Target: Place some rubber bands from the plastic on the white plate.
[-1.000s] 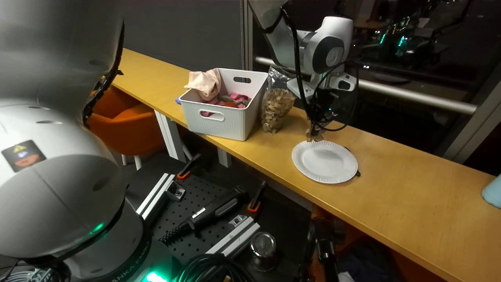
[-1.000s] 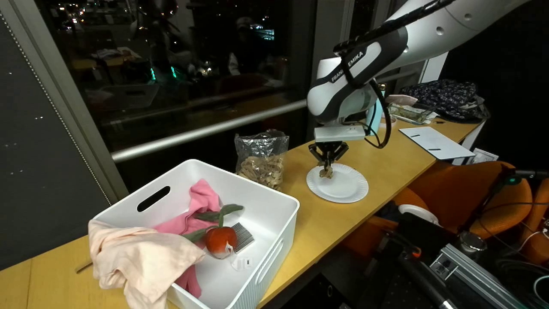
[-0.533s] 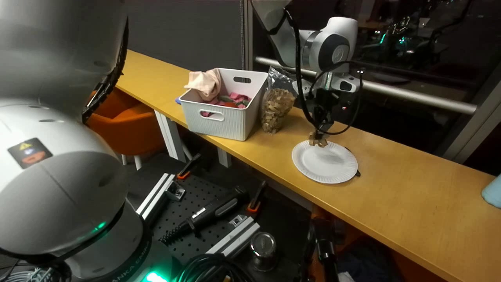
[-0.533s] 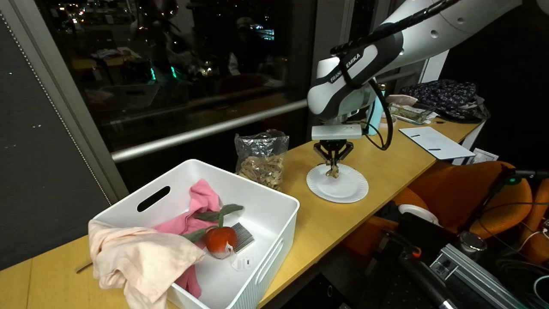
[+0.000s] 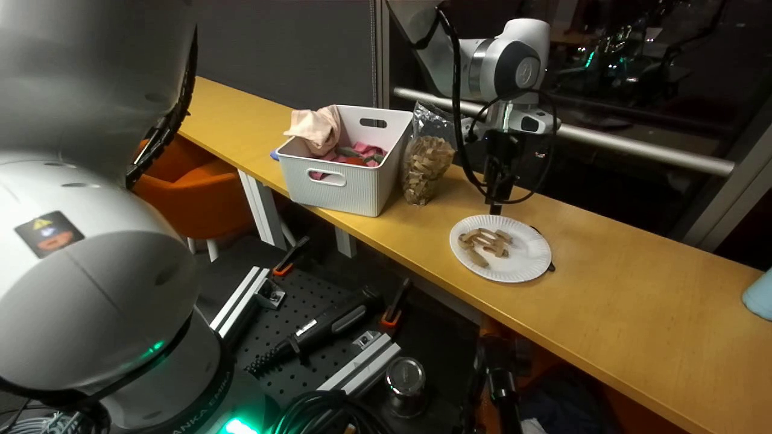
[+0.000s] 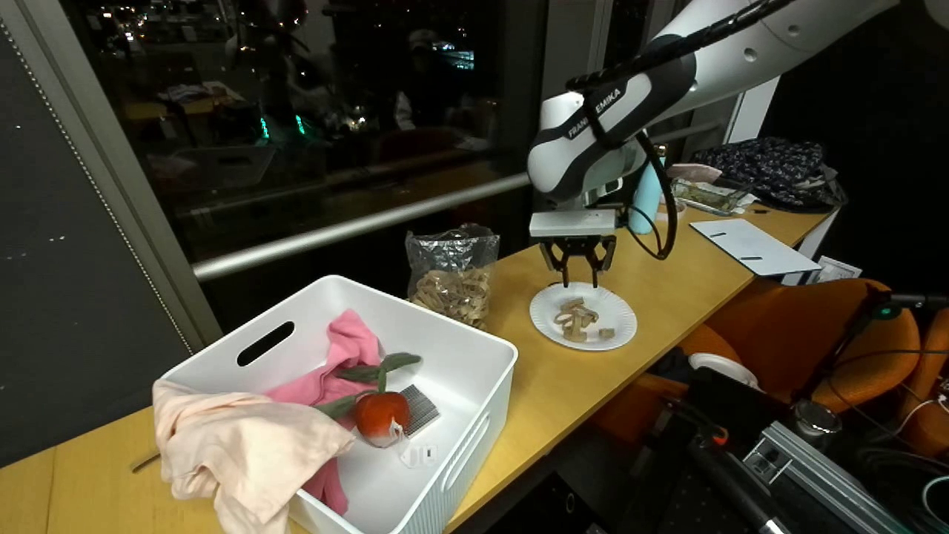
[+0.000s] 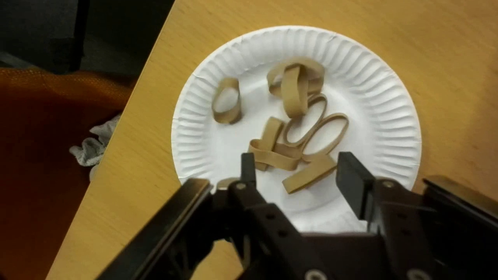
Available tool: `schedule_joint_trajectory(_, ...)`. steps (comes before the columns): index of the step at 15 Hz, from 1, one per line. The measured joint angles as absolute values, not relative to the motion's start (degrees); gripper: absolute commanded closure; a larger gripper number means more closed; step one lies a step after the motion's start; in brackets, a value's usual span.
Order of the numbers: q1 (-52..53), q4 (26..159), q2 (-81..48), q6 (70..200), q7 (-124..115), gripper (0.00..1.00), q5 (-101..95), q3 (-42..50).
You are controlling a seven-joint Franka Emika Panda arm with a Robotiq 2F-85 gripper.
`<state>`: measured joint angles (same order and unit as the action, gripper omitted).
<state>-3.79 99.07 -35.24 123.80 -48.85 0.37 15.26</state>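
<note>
Several tan rubber bands [image 7: 309, 175] lie loosely spread on the white plate [image 7: 397, 124]; in both exterior views the bands [image 6: 574, 335] sit toward the plate's middle. My gripper [image 7: 297, 171] is open just above them, its two fingers well apart and nothing held between them. In an exterior view the gripper [image 6: 580, 285] hangs over the back part of the plate, fingertips pointing down, apart from the bands. The plastic [image 6: 454, 289], a clear bag with more tan bands in its lower half, stands upright on the table by the window.
A white bin [image 5: 362, 199] with cloths and a red fruit-like item stands beside the bag. A window rail [image 5: 639, 154] runs behind the table. Past the plate are a light-blue bottle [image 6: 647, 200] and a white board [image 6: 756, 245]. The table's front edge lies close to the plate.
My gripper came over the plate holding a clump of rubber bands. Its jaws then opened, the bands fell and spread on the plate, and the gripper rose slightly.
</note>
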Motion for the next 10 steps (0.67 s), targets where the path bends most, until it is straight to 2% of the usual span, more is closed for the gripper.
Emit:
schedule_joint_trajectory(2, -3.8, 98.8, -35.1, 122.7, -50.6, 0.00, -0.9, 15.3)
schedule_joint_trajectory(8, -3.8, 98.5, -30.8, 123.1, -51.6, 0.00, -2.2, 15.4)
schedule_joint_trajectory(10, -3.9, 98.3, -27.2, 124.2, -50.3, 0.26, -2.2, 15.3)
